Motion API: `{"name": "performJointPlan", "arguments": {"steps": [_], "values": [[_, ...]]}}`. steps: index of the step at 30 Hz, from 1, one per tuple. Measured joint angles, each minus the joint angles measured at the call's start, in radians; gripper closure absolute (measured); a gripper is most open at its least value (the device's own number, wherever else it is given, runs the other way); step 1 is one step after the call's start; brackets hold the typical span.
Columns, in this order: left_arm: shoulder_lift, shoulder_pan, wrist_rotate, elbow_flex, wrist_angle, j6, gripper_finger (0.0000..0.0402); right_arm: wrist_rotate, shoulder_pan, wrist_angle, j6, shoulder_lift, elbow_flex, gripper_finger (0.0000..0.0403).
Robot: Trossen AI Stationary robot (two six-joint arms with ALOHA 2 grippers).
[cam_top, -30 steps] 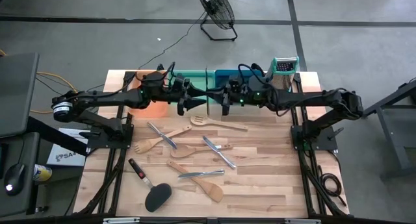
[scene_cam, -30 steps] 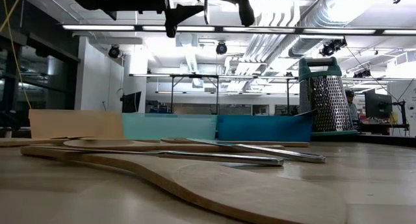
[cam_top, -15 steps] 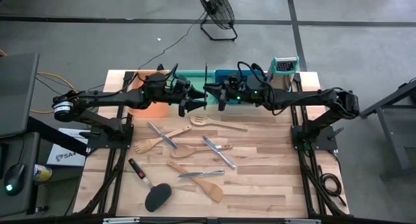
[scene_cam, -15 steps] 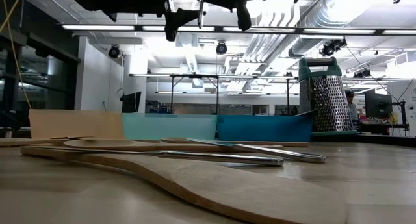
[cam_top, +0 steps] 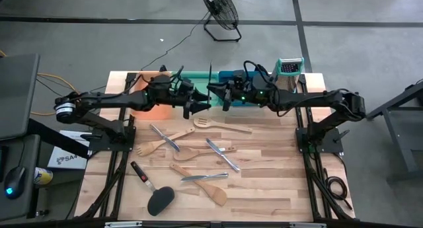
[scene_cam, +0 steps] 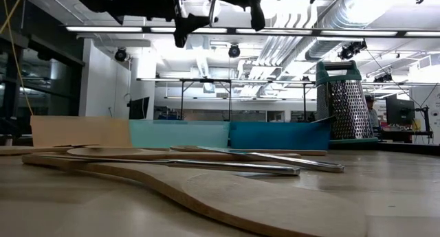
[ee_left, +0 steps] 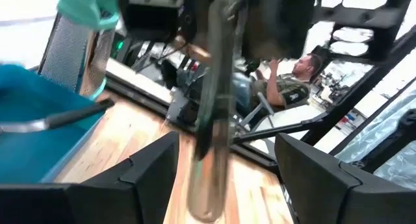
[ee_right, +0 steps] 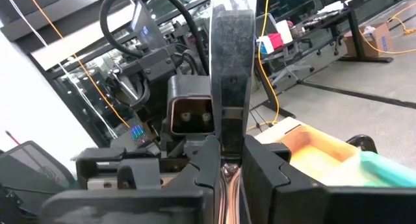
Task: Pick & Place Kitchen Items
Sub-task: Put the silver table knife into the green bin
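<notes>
Three trays stand in a row along the far edge of the desk (cam_top: 264, 175): an orange tray (cam_top: 157, 110) on the left, a green tray (cam_top: 195, 78) in the middle and a blue tray (cam_top: 231, 76) to its right, with a steel box grater (cam_top: 289, 72) with a teal top just right of the blue one. The arms cover most of the trays, so their contents cannot be made out from above; the left wrist view shows a slim metal handle (ee_left: 58, 118) lying over the blue tray's rim.

Both arms meet above the trays. The right gripper (cam_top: 213, 90) has its jaws clamped on a black long-handled turner (ee_right: 231, 68), held up over the green tray. The left gripper (cam_top: 203, 106) faces it with jaws apart, the turner's shiny handle (ee_left: 211, 152) between its fingers (ee_left: 140, 178).

The other kitchen items lie spread on the near desk: wooden spoons (cam_top: 192, 154), a wooden fork (cam_top: 151, 147), a wooden spatula (cam_top: 213, 190), silver cutlery (cam_top: 221, 155) and a black turner (cam_top: 158, 200)
</notes>
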Motion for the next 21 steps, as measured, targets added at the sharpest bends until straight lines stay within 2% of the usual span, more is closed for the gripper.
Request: {"name": "performJointPlan", "arguments": {"steps": [5,8,12,19,21], "values": [[0.000,-0.005,-0.002,0.000,-0.004,-0.014,0.0154,0.000,0.000,-0.001,0.002,0.003,0.000,0.0371],[0.001,-0.005,-0.002,0.000,-0.011,-0.015,0.0172,0.000,0.000,-0.001,0.003,0.003,0.000,0.0371],[0.001,-0.004,-0.003,0.000,-0.007,-0.015,0.0221,-0.001,0.000,-0.002,0.004,0.003,-0.001,0.0371],[0.001,-0.004,0.003,0.000,-0.014,0.006,0.0332,-0.005,0.000,-0.001,0.012,0.003,-0.001,0.0371],[0.001,-0.004,0.012,0.000,-0.014,0.020,0.0339,-0.006,0.000,-0.003,0.011,0.003,-0.001,0.0371]]}}
